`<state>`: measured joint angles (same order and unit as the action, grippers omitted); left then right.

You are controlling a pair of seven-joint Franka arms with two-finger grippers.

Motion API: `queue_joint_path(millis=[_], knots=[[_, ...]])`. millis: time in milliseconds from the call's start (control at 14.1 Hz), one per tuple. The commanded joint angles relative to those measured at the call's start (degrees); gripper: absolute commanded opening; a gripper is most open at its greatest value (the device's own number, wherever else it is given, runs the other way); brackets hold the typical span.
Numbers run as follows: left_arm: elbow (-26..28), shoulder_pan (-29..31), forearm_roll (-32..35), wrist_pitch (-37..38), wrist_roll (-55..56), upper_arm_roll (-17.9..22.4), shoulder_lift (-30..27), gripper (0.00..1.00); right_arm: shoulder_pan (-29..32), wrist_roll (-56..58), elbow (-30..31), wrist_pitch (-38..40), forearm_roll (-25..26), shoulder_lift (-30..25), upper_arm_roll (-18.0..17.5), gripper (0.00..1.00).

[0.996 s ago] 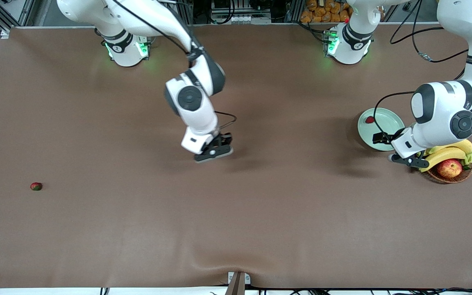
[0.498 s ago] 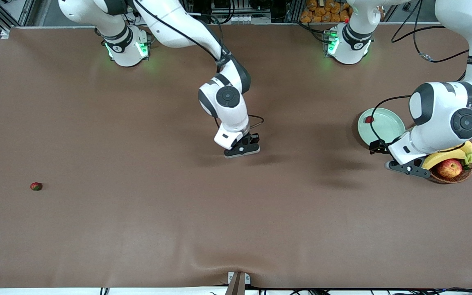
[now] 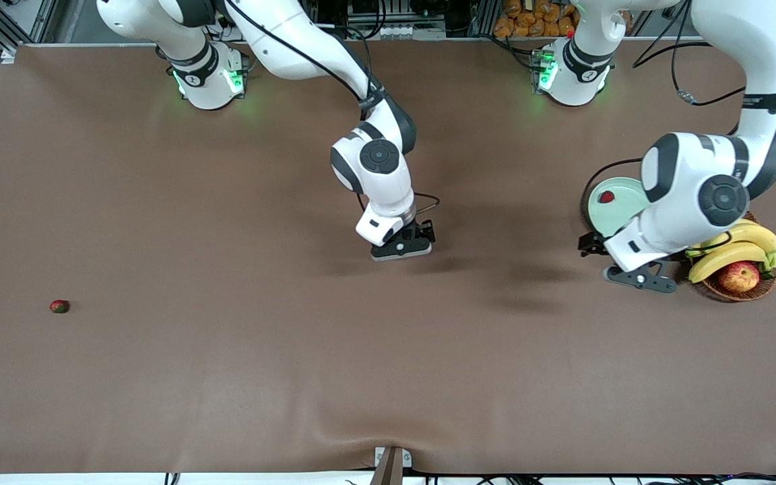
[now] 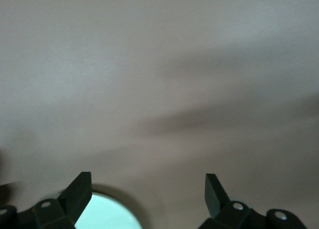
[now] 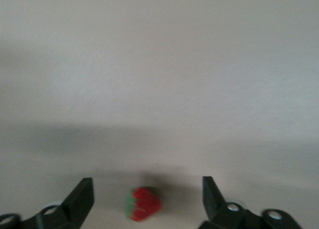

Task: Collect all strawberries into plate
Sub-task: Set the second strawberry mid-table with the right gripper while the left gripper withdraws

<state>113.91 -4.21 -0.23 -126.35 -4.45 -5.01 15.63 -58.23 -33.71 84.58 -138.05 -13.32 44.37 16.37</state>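
Note:
The pale mint-green plate (image 3: 624,192) lies toward the left arm's end of the table, partly hidden by the left arm. One strawberry (image 3: 607,197) lies in it. A second strawberry (image 3: 59,306) lies on the table toward the right arm's end. A third strawberry (image 5: 143,204) lies on the cloth between the open fingers of my right gripper (image 5: 147,189); it is hidden under that gripper (image 3: 403,248) in the front view. My left gripper (image 3: 636,277) is open and empty, over the table beside the plate, whose edge (image 4: 107,215) shows in the left wrist view by the left gripper (image 4: 148,191).
A brown wicker basket (image 3: 758,288) with bananas (image 3: 731,252) and a red-yellow apple (image 3: 738,276) stands beside the plate, at the left arm's end. The brown cloth (image 3: 294,370) covers the whole table.
My right gripper moved toward the left arm's end and is still moving, over the third strawberry. My left gripper moved off the basket's edge toward the table's middle, uncovering the bananas.

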Motion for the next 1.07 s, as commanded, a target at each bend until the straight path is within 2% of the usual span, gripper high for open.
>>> queue_joint_path(millis=[0, 142, 427, 640, 996], knots=[[-1.8, -3.7, 1.2, 0.8, 6.5, 0.2, 0.9, 1.0, 1.1, 4.8, 1.3, 10.6, -0.3, -6.9, 4.4, 1.0], [-2.4, -6.8, 1.2, 0.8, 10.6, 0.2, 1.8, 1.0, 3.8, 9.5, 2.9, 14.8, -0.3, -10.6, 6.8, 1.0], [-6.1, -13.9, 0.8, 0.7, 20.0, 0.1, 4.7, 1.0, 17.2, 25.0, 9.1, 16.1, -0.3, -17.9, 7.0, 1.0], [-11.0, -18.0, 0.5, 0.7, 23.1, 0.1, 7.9, 1.0, 29.8, 35.3, 10.3, 20.2, -0.4, -18.5, 7.0, 1.0], [-20.6, -24.7, 0.0, 0.4, 28.2, 0.1, 15.3, 1.0, 46.5, 47.6, 9.6, 20.1, -0.2, -17.3, 7.0, 1.0]])
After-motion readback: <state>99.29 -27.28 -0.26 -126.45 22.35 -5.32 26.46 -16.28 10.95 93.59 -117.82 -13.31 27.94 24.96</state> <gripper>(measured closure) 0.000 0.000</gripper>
